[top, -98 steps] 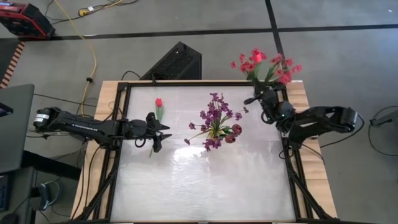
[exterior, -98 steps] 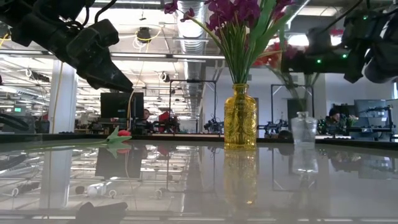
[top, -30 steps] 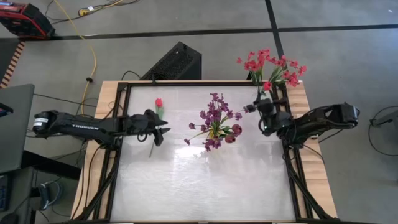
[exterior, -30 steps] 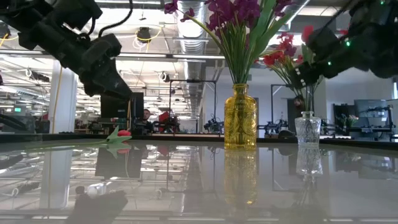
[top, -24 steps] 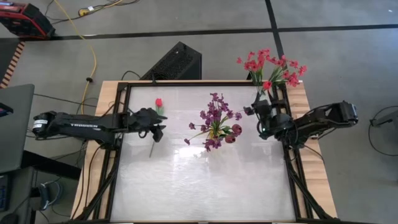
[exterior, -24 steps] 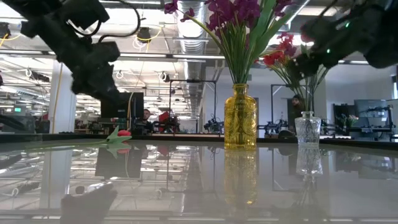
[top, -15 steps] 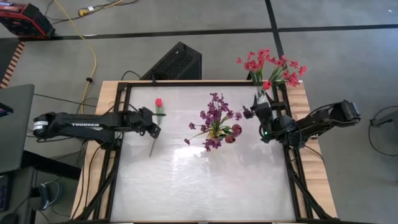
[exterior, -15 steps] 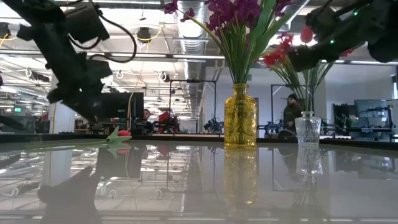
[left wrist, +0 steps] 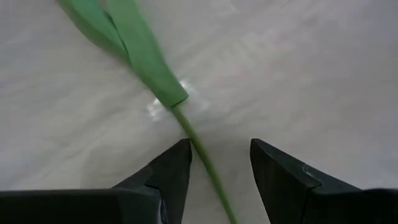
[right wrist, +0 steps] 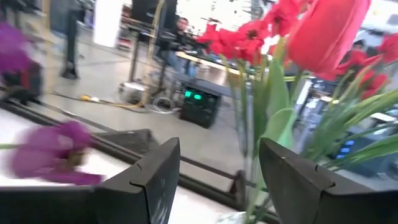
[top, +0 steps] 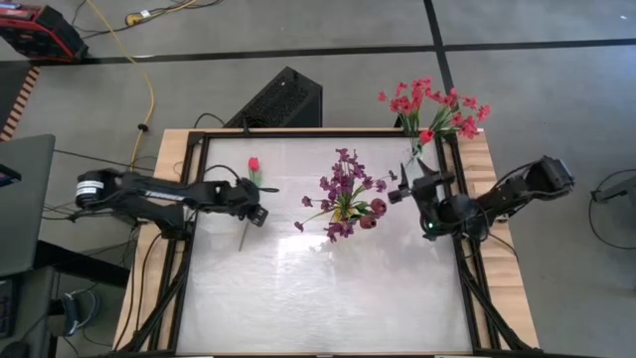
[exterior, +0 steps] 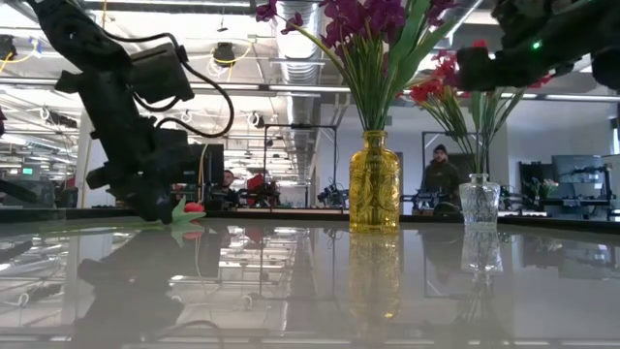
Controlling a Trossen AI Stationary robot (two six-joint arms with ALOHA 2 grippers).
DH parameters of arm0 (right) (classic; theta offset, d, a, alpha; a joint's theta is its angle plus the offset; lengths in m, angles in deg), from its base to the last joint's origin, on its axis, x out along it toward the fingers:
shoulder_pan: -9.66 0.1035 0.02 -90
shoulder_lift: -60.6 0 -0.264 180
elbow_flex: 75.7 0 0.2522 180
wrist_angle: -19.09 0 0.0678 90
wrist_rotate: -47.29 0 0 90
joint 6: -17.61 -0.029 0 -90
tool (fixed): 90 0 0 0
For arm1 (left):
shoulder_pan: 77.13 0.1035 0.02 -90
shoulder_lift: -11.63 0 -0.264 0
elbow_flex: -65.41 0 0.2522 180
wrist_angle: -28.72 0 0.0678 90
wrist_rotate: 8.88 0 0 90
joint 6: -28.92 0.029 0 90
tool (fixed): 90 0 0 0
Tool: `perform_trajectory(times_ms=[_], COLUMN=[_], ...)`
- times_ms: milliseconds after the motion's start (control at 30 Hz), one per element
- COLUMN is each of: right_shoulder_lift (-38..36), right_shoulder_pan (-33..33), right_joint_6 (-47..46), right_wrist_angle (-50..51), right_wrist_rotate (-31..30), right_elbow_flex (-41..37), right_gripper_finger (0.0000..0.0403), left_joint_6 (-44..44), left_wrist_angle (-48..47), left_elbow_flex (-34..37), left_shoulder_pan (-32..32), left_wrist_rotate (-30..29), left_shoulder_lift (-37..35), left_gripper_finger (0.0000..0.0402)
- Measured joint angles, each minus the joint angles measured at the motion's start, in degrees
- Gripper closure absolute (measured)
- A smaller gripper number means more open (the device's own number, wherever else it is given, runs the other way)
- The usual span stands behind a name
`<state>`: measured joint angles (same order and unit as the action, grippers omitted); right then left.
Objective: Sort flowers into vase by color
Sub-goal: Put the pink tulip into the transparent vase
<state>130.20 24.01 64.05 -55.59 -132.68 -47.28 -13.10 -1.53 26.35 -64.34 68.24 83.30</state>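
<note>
High view: left pincer [top: 254, 211] is down over the red flower [top: 252, 165] lying on the surface [top: 328, 288]; right pincer [top: 405, 189] sits between the purple flowers [top: 344, 193] and red bouquet [top: 429, 107].

Left wrist view: fingers [left wrist: 171, 171] apart, stem [left wrist: 205, 168] between them.

Right wrist view: fingers [right wrist: 155, 168] apart, empty.

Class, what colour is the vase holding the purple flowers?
Amber yellow glass vase; it shows best in the low view.
</note>
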Motion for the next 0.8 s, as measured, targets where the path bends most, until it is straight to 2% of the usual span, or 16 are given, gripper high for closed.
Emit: perform_trajectory(times_ms=[200,267,367,467,533,800], right_shoulder_lift=[0.0,0.0,0.0,0.0,0.0,0.0], right_shoulder_pan=[7.6,10.9,15.7,20.7,24.1,38.7], right_joint_6=[-5.8,-7.4,-9.6,-12.0,-13.5,-15.1], right_wrist_angle=[0.9,1.0,1.0,1.0,1.0,-1.0], right_wrist_rotate=[0.0,0.0,0.0,0.0,0.0,0.0], right_elbow_flex=[0.0,0.0,0.0,0.0,0.0,0.2], right_gripper_finger=[0.0157,0.0157,0.0158,0.0158,0.0158,0.0158], left_joint_6=[-0.7,0.0,1.7,3.7,4.8,11.6], left_wrist_angle=[-0.1,-0.4,-0.8,-0.9,-0.6,0.5], left_elbow_flex=[-0.5,-0.6,-1.3,-2.1,-2.5,-7.9], left_shoulder_pan=[0.9,0.9,1.0,1.0,1.0,1.0], left_wrist_rotate=[-0.6,-0.5,-0.6,-1.2,-1.7,-3.7], left_shoulder_lift=[4.0,4.2,4.1,4.3,4.3,3.7], left_gripper_finger=[0.0241,0.0253,0.0297,0.0366,0.039,0.0401])
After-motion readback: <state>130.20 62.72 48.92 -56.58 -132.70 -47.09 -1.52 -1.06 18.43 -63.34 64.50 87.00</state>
